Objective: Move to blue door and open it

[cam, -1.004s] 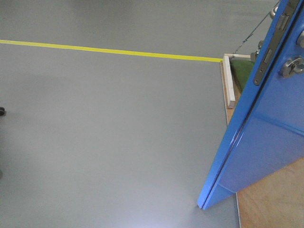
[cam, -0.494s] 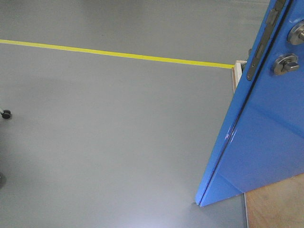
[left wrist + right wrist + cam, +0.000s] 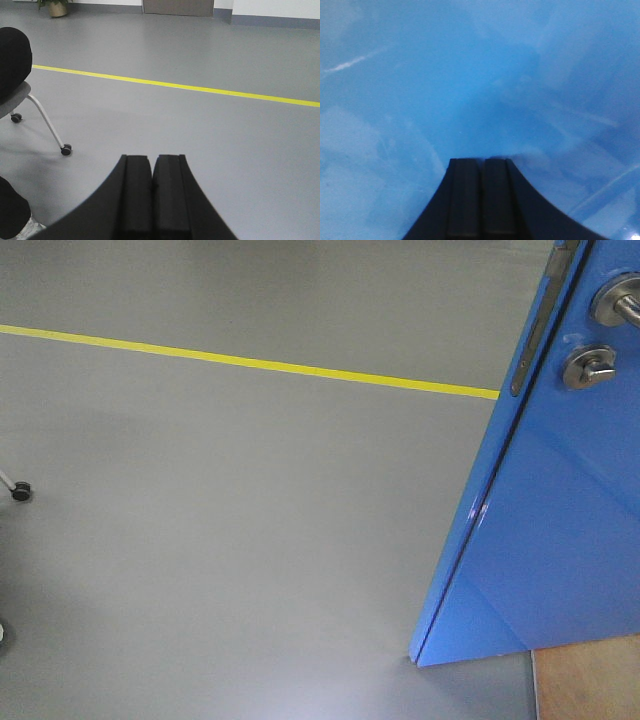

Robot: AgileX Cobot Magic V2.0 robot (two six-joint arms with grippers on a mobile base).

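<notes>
Door stands ajar at front-right. Right tool is closed, close up to its face; left tool closed too. Looks mid-push; next wants a steady shove wider.

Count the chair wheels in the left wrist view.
2: the far wheel beneath the grey seat, the near wheel at the white leg's end. More may be hidden off-frame.
</notes>
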